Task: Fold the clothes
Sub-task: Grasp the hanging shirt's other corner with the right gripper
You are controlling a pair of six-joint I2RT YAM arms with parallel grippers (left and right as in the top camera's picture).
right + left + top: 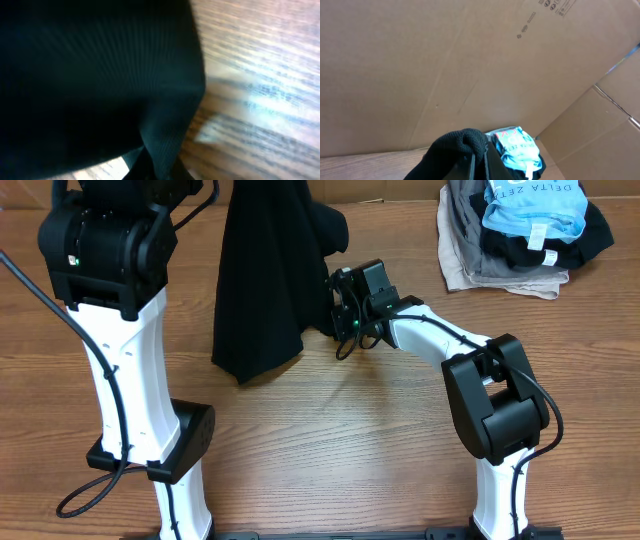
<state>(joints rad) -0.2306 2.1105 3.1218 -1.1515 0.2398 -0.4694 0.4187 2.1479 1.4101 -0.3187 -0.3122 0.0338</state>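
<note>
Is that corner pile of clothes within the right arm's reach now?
Probably not freely: bare table lies between the right arm and the pile of clothes, but its jaws look shut on the black T-shirt, which would drag along.

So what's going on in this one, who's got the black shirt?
The left gripper is shut on a bunched part of the black T-shirt and holds it up, so it hangs with its lower end at or near the wooden table. The right gripper is shut on the shirt's side edge. No fold is made yet. A pile of other garments sits apart in the far right corner.
</note>
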